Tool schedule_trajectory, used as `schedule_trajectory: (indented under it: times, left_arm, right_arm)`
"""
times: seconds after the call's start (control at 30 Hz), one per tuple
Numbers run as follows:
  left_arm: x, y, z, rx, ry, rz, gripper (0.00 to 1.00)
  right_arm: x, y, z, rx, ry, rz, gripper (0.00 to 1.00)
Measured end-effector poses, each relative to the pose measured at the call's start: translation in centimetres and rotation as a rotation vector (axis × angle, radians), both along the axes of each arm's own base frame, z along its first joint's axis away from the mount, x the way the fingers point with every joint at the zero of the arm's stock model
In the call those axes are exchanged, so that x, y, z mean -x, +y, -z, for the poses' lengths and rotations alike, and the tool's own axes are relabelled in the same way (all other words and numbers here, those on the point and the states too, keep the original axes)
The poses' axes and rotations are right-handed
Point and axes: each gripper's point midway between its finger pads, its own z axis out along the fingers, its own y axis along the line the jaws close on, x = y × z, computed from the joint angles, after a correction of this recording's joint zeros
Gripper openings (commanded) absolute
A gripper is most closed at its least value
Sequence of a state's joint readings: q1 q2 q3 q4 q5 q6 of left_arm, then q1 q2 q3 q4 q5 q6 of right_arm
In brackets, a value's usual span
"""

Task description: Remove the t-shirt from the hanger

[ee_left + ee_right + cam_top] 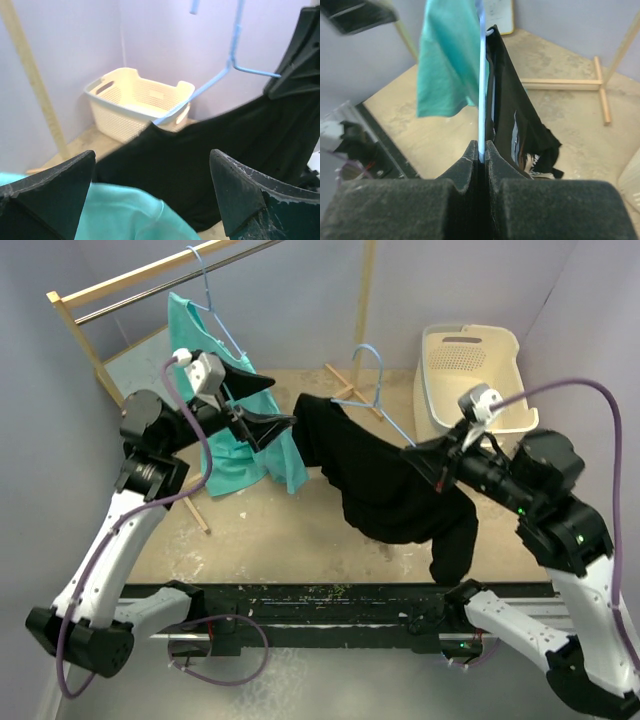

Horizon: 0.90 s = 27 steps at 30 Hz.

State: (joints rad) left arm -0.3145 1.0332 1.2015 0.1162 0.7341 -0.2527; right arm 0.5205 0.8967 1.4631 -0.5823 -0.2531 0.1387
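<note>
T-shirt hangs on hanger, perhaps brushing table; basket behind, to right.

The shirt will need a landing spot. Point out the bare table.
Bare tabletop lies in front, bordered by the teal shirt, the black t-shirt and the near rail. Crowded at the back: the hanger, the wooden rack foot and the basket.

No legible txt, labels, brands or nos. in any view.
</note>
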Motion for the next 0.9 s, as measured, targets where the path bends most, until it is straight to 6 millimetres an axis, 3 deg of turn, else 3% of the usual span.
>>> schedule_trajectory:
  times: [0.13, 0.27, 0.43, 0.57, 0.73, 0.9]
  left_arm:
    - [-1.1, -1.9, 0.2, 0.013, 0.022, 0.118, 0.97]
    - [-1.3, -3.8, 0.3, 0.018, 0.035, 0.237, 0.98]
    - [1.7, -6.9, -0.5, -0.011, 0.007, 0.425, 0.97]
    - [3.5, -8.0, -1.1, -0.034, -0.025, 0.519, 0.95]
    - [4.0, -8.4, -0.9, -0.062, -0.034, 0.55, 0.86]
    - [3.8, -9.8, -0.3, -0.091, -0.016, 0.583, 0.84]
  right_arm:
    - [3.3, -0.4, 0.9, -0.043, 0.018, -0.061, 0.0]
    - [4.8, -0.3, 1.3, -0.07, 0.032, -0.107, 0.0]
    - [4.9, 0.4, 2.4, -0.071, 0.075, -0.135, 0.0]
    - [4.6, 0.8, 2.9, -0.066, 0.097, -0.147, 0.0]
    - [4.4, 1.1, 2.9, -0.064, 0.102, -0.155, 0.0]
    - [4.4, 1.1, 2.3, -0.069, 0.092, -0.157, 0.0]
